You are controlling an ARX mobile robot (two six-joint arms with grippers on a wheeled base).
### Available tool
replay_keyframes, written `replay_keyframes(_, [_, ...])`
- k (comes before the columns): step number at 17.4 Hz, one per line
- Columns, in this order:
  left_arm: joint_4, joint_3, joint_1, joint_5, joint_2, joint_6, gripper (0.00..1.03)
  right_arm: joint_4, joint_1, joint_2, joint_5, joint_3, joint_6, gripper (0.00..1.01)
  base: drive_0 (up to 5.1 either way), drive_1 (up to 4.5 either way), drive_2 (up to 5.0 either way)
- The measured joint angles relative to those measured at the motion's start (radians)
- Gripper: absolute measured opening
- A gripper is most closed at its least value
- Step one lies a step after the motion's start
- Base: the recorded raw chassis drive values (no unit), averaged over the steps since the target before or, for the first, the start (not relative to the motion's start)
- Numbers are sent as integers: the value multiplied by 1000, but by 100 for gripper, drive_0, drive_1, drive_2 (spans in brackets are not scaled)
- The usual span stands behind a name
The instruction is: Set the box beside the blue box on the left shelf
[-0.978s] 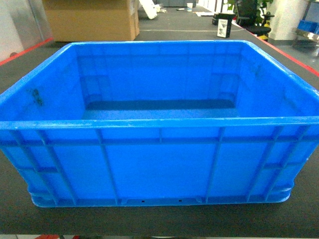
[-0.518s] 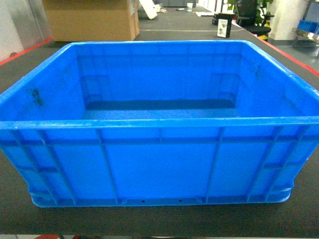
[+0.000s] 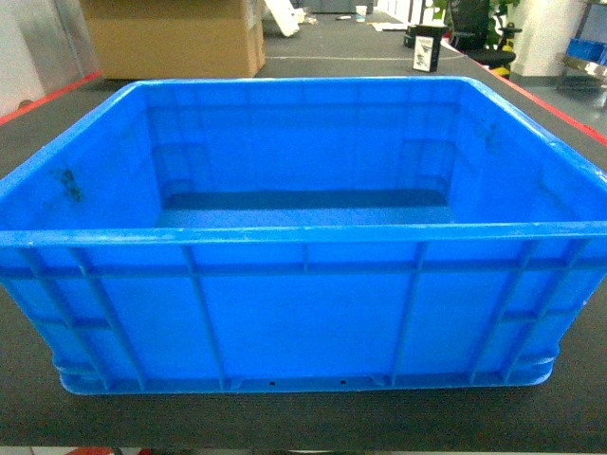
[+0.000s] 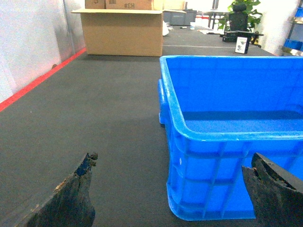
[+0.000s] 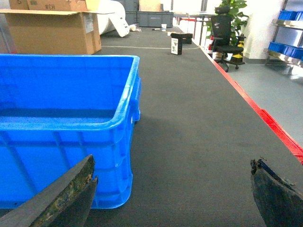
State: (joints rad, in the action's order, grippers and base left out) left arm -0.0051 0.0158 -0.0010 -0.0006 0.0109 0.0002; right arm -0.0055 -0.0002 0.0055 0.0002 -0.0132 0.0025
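Filling most of the head view, the box (image 3: 303, 237) sits open side up on a dark ribbed mat (image 3: 303, 422), its near ribbed wall facing the camera along the lower half of the frame and its inside bare. A dark smudge marks the inner left wall near the rim.

In the left wrist view the left gripper (image 4: 175, 189) is spread wide, its two worn dark fingers (image 4: 71, 196) showing at the lower left and lower right corners. The near left corner of the box stands between them, closer to the right finger, with nothing clamped. Whether that finger touches the wall cannot be told.

In the right wrist view the right gripper (image 5: 175, 194) is likewise wide open and holds nothing. Its left finger lies across the lower part of the box's near right corner in the frame, while the other finger shows at the lower right over bare mat.

A cardboard carton (image 3: 175, 38) stands at the upper left of the head view, a red floor line (image 5: 265, 120) runs along the mat's right edge, and an office chair (image 5: 225, 38) stands at the upper right.
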Motion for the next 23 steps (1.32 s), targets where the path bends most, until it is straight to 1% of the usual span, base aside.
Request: replay_keyframes(23, [0, 0, 0, 0, 0, 0, 98, 0, 0, 0, 0, 0, 0, 98, 0, 0, 0])
